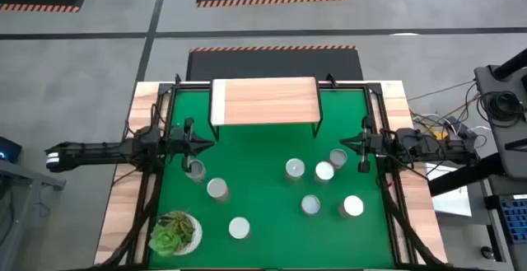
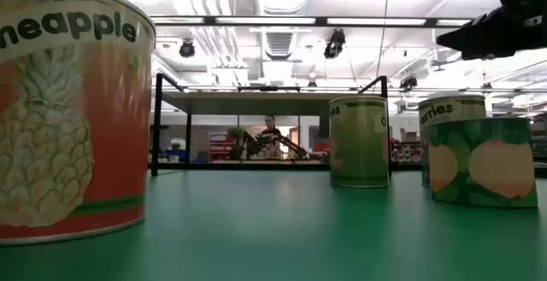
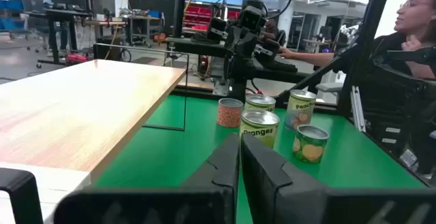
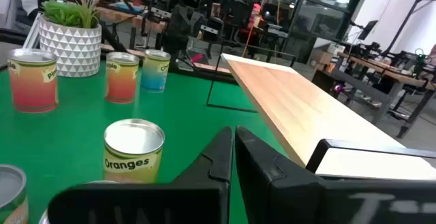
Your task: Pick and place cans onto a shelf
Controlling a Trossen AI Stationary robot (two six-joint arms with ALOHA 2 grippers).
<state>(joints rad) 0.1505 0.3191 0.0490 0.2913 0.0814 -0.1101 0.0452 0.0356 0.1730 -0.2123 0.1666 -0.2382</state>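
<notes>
Cans are standing scattered on the green mat (image 1: 263, 180), eight of them, none on the shelf (image 1: 265, 101). Three are sitting on the left side: one (image 1: 195, 170) just below the left gripper (image 1: 206, 142), one (image 1: 217, 189) a little lower and to its right, and one (image 1: 239, 227) lower still, near the succulent (image 1: 174, 232) in its white patterned pot at the mat's lower left corner. Five are grouped on the right: one (image 1: 295, 169) nearest the middle, one (image 1: 324, 171) just beside it, one (image 1: 338, 156) close to the right gripper (image 1: 349, 142), and two lower down (image 1: 310, 205) (image 1: 352, 207).

Shelf is standing at the far edge of the mat, centred between the two arms, its wood top bare and its paler strip at the left end.

Both arms are hanging at rest at the mat's sides, pointing inward toward each other, level with the shelf's front legs. Left gripper is showing its fingers (image 3: 221, 166) pressed together with nothing between them; right gripper's fingers (image 4: 218, 157) are likewise closed on nothing. Neither is touching a can.

In the left wrist view a person (image 3: 409, 26) is sitting beyond the table's right side. In the low view a pineapple can (image 2: 73, 110) is filling the left foreground, with three more cans standing upright farther off on the right.
</notes>
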